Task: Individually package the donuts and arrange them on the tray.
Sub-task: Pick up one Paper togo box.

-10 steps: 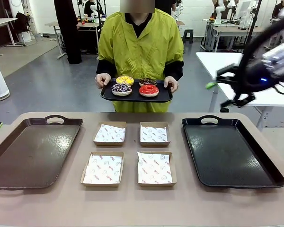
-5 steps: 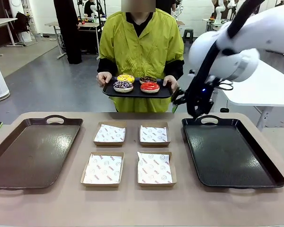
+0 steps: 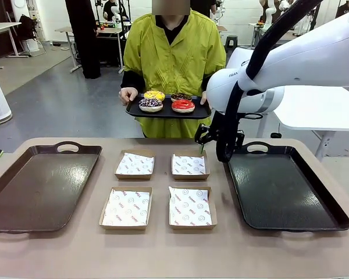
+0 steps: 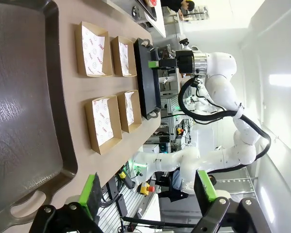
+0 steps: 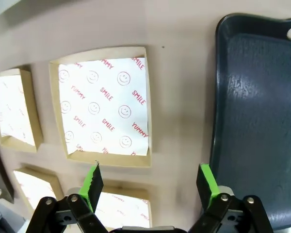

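Across the table a person holds a small black tray point(image 3: 193, 114) carrying several donuts: yellow point(image 3: 154, 95), dark chocolate point(image 3: 181, 97), sprinkled chocolate point(image 3: 150, 104) and glossy red point(image 3: 183, 105). My right gripper point(image 3: 212, 148) hangs open and empty over the table between the far right cardboard box point(image 3: 189, 164) and the large black tray point(image 3: 282, 186). In the right wrist view its fingers point(image 5: 93, 182) spread wide above that box point(image 5: 104, 107) and the black tray's edge point(image 5: 257, 121). My left gripper point(image 4: 148, 194) is open and empty, hovering off the brown tray's point(image 4: 19, 97) end.
Other paper-lined boxes lie at far left point(image 3: 135, 164), near left point(image 3: 127, 207) and near right point(image 3: 191, 207). The brown tray point(image 3: 41, 186) fills the table's left side. The right arm's white links point(image 3: 291, 58) cross above the black tray.
My right arm has swung in from the far right and come down over the gap between the far right box and the black tray. The person has lifted the donut tray slightly.
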Robot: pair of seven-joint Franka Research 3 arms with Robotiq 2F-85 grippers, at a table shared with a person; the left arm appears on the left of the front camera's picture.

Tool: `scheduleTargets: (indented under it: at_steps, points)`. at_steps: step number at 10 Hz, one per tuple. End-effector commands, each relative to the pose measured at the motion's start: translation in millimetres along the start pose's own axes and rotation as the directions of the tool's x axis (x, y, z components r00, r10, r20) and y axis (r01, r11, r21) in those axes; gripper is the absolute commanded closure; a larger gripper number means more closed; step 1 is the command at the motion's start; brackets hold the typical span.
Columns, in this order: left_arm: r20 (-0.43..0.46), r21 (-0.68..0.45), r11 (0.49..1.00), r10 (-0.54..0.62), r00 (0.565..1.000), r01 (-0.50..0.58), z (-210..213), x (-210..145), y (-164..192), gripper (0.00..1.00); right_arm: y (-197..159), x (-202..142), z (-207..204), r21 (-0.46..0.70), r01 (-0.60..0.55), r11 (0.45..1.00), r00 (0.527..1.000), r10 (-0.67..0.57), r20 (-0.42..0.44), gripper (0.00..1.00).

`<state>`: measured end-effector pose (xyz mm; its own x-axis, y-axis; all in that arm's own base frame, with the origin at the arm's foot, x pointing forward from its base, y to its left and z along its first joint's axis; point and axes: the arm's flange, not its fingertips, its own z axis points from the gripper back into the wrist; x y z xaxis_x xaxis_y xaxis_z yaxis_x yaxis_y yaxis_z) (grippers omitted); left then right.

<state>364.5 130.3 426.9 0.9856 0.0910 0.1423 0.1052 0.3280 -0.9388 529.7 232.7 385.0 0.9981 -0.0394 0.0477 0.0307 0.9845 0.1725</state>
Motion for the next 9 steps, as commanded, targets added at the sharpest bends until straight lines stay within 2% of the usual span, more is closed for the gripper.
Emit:
scheduleTargets:
  at_steps: [1, 6, 9]
  points:
    - [0.009, -0.011, 1.0, -0.009, 1.0, 0.009, 1.2, -0.1, -1.3, 0.0, -6.0, 1.4, 0.4, -0.009, 0.009, 1.0, 1.0, -0.009, -0.005, 0.0]
    - [0.009, -0.011, 1.0, -0.009, 1.0, 0.009, 1.2, -0.1, -1.3, 0.0, -6.4, 2.7, 0.4, -0.004, 0.011, 1.0, 1.0, -0.011, -0.001, 0.0]
    - [0.009, -0.011, 1.0, -0.009, 1.0, 0.009, 1.2, -0.1, -1.3, 0.0, 20.3, 22.4, -28.7, -0.148, -0.005, 0.989, 1.0, 0.001, -0.022, 0.0]
